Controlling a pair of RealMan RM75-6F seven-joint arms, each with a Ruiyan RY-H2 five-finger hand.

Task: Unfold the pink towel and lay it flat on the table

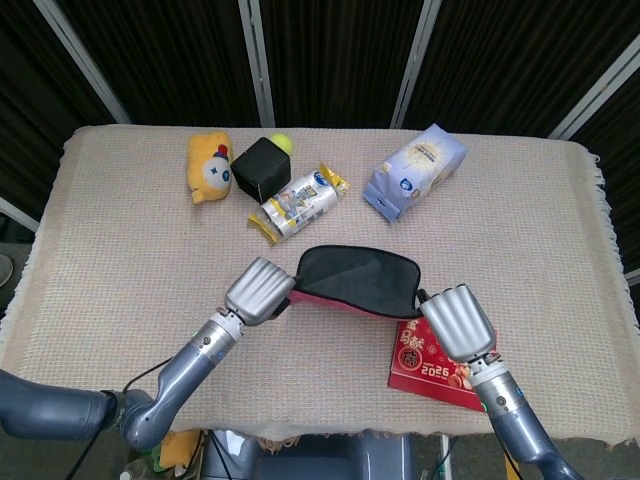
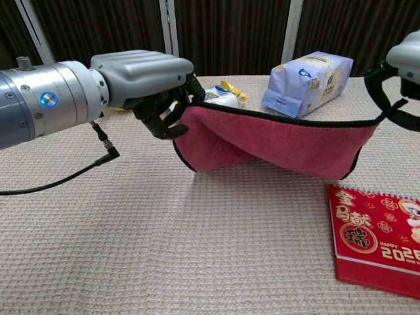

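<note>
Nearest, the left hand (image 2: 157, 92) and right hand (image 1: 455, 322) each pinch one top corner of the pink towel (image 2: 275, 141), fingers closed on its edge. It hangs between them, long axis left-right, sagging to touch the tabletop (image 2: 164, 249), beyond the red calendar (image 2: 377, 239)

The right hand (image 2: 400, 72) runs off the chest view's right edge, so its hold on the pink towel (image 2: 275, 141) can't be seen fully. The red calendar (image 1: 440, 365) sits partly hidden under that hand from above, and its right corner is cropped in the chest view.
</note>
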